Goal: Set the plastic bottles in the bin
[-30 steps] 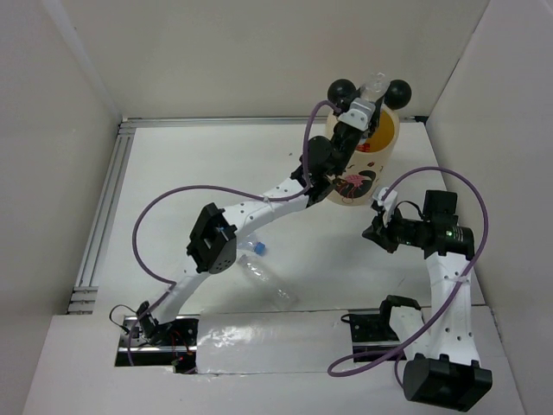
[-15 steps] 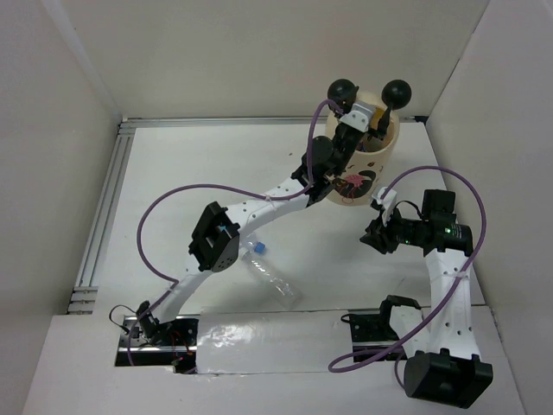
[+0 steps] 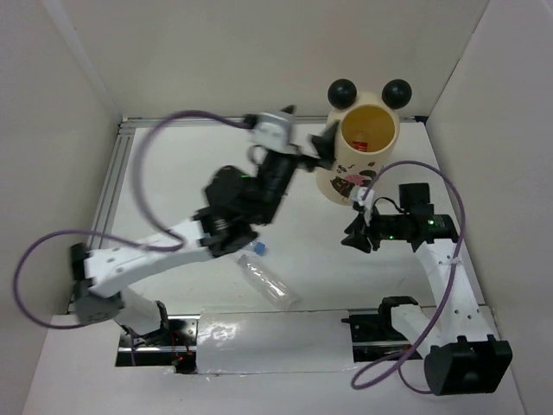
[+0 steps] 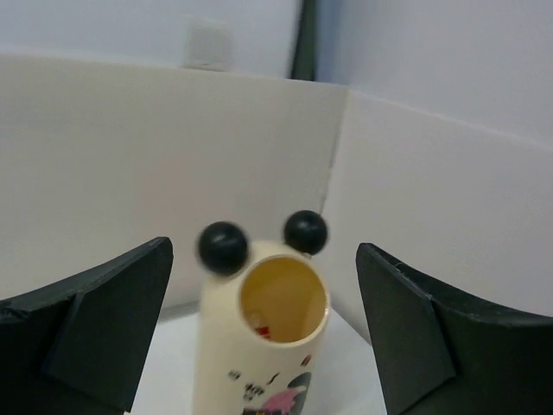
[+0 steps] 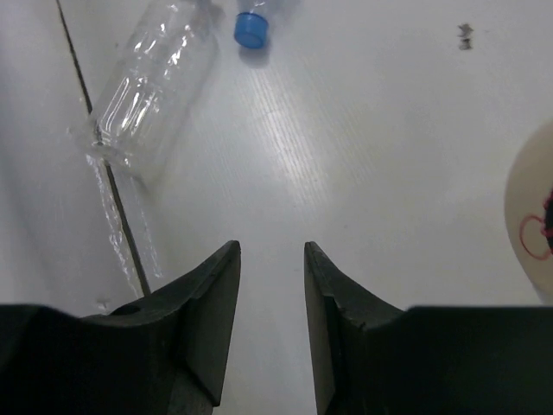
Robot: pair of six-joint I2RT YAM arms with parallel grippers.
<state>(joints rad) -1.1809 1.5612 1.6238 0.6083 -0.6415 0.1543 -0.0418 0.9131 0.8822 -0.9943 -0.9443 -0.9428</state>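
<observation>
The cream bin (image 3: 367, 164) with two black ball ears stands at the back right, and something red (image 3: 360, 145) lies inside it. My left gripper (image 3: 321, 145) hangs just left of the bin's rim, open and empty. In the left wrist view the bin (image 4: 259, 346) shows between its wide jaws (image 4: 263, 251). Two clear plastic bottles, one with a blue cap (image 3: 257, 249), lie on the table near the front. My right gripper (image 3: 356, 235) hovers below the bin, open with nothing between its fingers (image 5: 268, 255), pointing toward those bottles (image 5: 151, 86).
An aluminium rail (image 3: 105, 207) runs along the table's left side. White walls close in the left, back and right. A strip of silver tape (image 3: 268, 341) covers the near edge. The bin's side (image 5: 531, 216) shows at the right wrist view's edge.
My left gripper opened over the bin, the clear bottle it held is gone from its jaws, and the arm swung back left. The right gripper opened partway and shifted slightly left.
</observation>
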